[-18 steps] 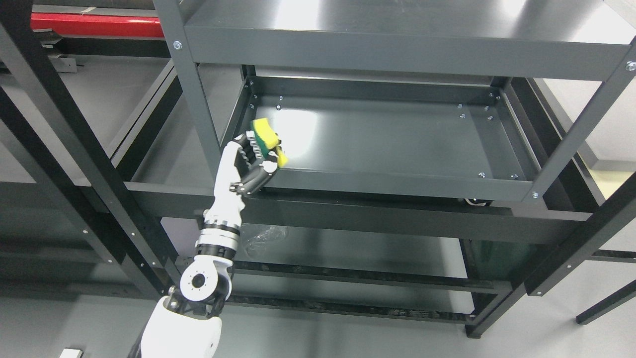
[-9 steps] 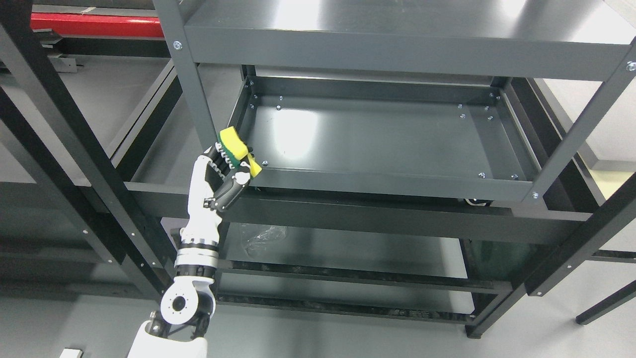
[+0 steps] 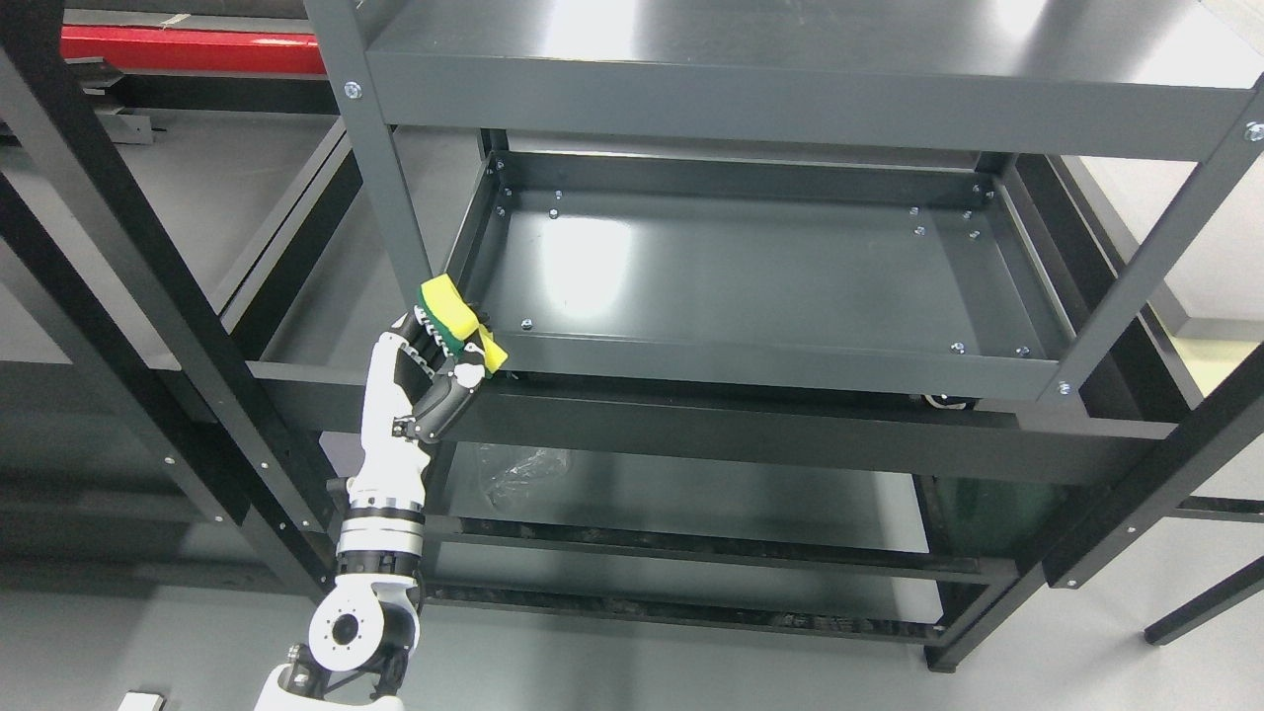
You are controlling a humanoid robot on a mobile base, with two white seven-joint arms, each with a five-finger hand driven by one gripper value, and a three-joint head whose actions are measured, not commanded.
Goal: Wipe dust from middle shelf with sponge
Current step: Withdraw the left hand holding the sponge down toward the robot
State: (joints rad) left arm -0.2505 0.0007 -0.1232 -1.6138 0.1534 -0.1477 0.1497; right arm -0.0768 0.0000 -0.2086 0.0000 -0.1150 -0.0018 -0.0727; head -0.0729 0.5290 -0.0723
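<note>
My left hand point(image 3: 442, 348) is shut on a yellow and green sponge point(image 3: 456, 312). It holds the sponge at the front left corner of the middle shelf point(image 3: 750, 272), just outside the shelf's front rim and beside the grey left upright post point(image 3: 380, 158). The middle shelf is a dark grey metal tray with a glossy floor and small bolts along its edges. The sponge is off the shelf floor. My right arm does not show.
The top shelf point(image 3: 790, 69) overhangs the middle shelf. A lower shelf point(image 3: 691, 504) holds a clear plastic wrapper point(image 3: 518, 469). A black frame point(image 3: 148, 276) stands at the left, with a red bar point(image 3: 188, 49) at the top left.
My left hand has pulled the sponge back and to the left, from the middle shelf's front left area to outside its front left corner. The arm has dropped lower in the picture.
</note>
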